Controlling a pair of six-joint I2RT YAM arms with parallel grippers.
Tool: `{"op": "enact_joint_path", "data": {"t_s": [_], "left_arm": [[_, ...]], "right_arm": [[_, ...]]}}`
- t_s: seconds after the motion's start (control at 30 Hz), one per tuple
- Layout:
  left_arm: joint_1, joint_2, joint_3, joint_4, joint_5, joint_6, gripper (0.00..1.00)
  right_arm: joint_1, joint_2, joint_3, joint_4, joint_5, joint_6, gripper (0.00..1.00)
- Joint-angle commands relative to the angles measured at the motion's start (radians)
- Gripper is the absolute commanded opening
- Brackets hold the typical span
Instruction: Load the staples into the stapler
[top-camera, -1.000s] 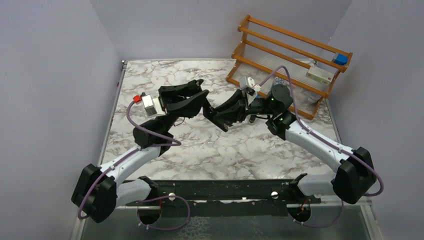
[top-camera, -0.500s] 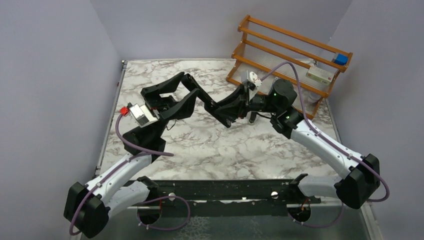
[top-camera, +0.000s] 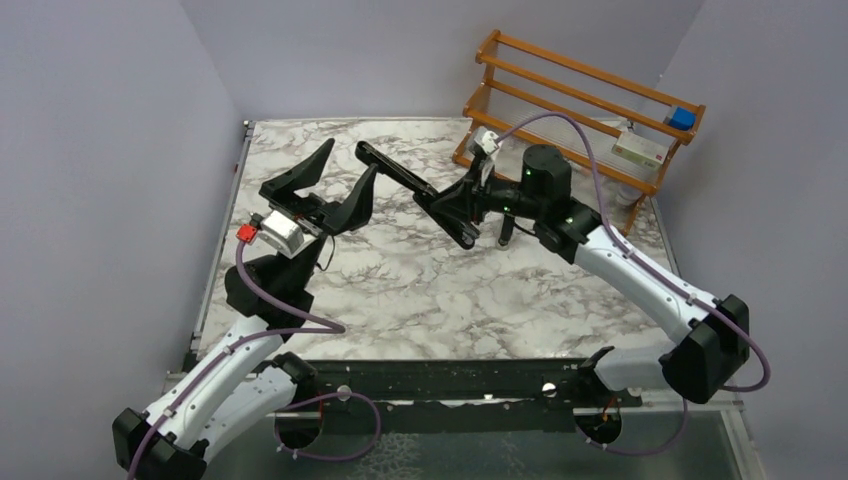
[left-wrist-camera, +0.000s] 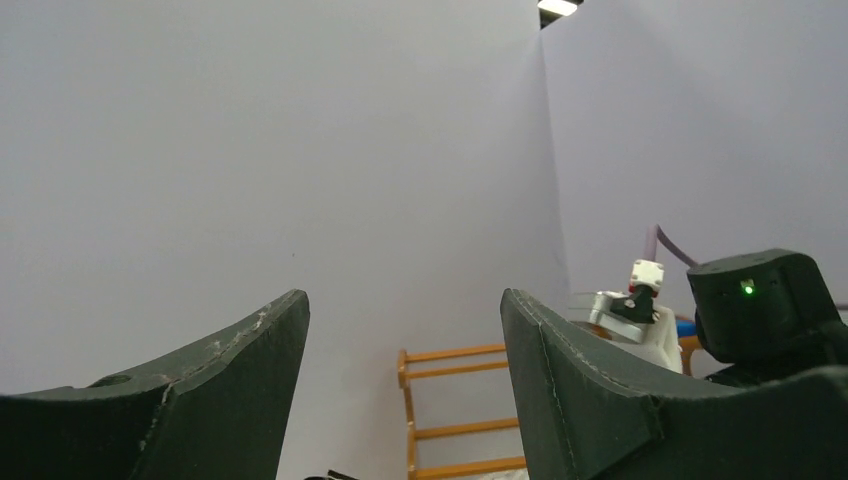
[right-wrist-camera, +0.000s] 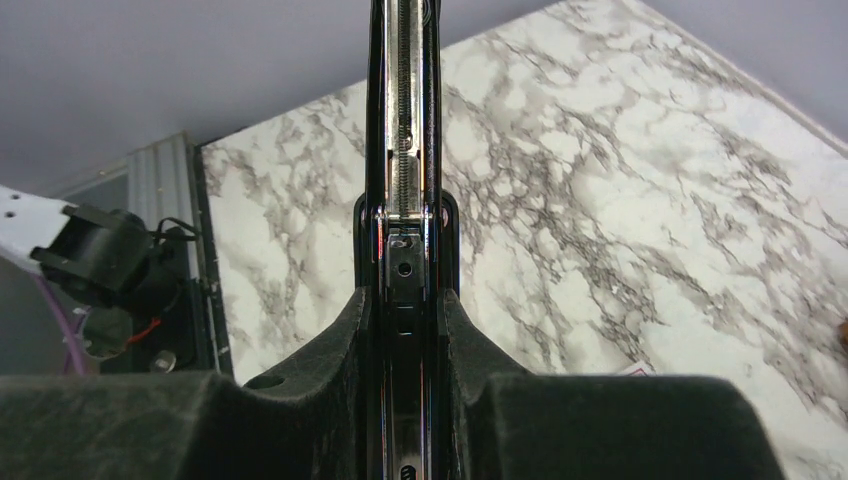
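My right gripper (top-camera: 462, 203) is shut on the black stapler (top-camera: 395, 173), holding it above the middle of the marble table (top-camera: 480, 300). The stapler's long arm points up and left, past the jaws. In the right wrist view the stapler (right-wrist-camera: 403, 150) runs straight out between the fingers of the right gripper (right-wrist-camera: 403, 300), its silver channel and spring facing the camera. My left gripper (top-camera: 350, 157) hangs just left of the stapler's far tip, open and holding nothing. In its own view the left gripper (left-wrist-camera: 405, 295) frames mostly the wall. The staples are hidden; a pale pink-edged corner (right-wrist-camera: 637, 370) peeks over my right gripper's body.
A wooden rack (top-camera: 570, 110) stands at the back right of the table, with a white box (top-camera: 640, 150) and a small blue item (top-camera: 682, 118) on it. The rack (left-wrist-camera: 460, 400) also shows between my left fingers. Grey walls close in the left, back and right.
My left gripper has opened, let go of the stapler's arm and drawn back to the left. The stapler's arm now stretches out long, and the right arm has turned it.
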Motion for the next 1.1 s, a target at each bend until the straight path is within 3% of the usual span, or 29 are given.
{"op": "enact_joint_path", "data": {"t_s": [0.0, 0.2, 0.37, 0.8, 1.07], "left_arm": [[-0.001, -0.020, 0.008, -0.124, -0.020, 0.092, 0.73], [0.000, -0.013, 0.018, -0.179, -0.043, 0.060, 0.73], [0.000, 0.026, 0.117, -0.412, -0.078, -0.018, 0.73], [-0.001, 0.011, 0.172, -0.692, -0.161, -0.112, 0.75], [0.001, 0.012, 0.173, -0.701, -0.163, -0.104, 0.75]], "right_arm": [[-0.001, 0.087, 0.116, -0.144, 0.079, -0.071, 0.01], [0.034, 0.213, 0.126, -0.147, 0.187, -0.089, 0.01], [0.084, 0.324, 0.144, -0.134, 0.260, -0.129, 0.01], [0.148, 0.613, 0.309, -0.151, 0.345, -0.181, 0.01], [0.188, 0.685, 0.326, -0.125, 0.368, -0.236, 0.01]]}}
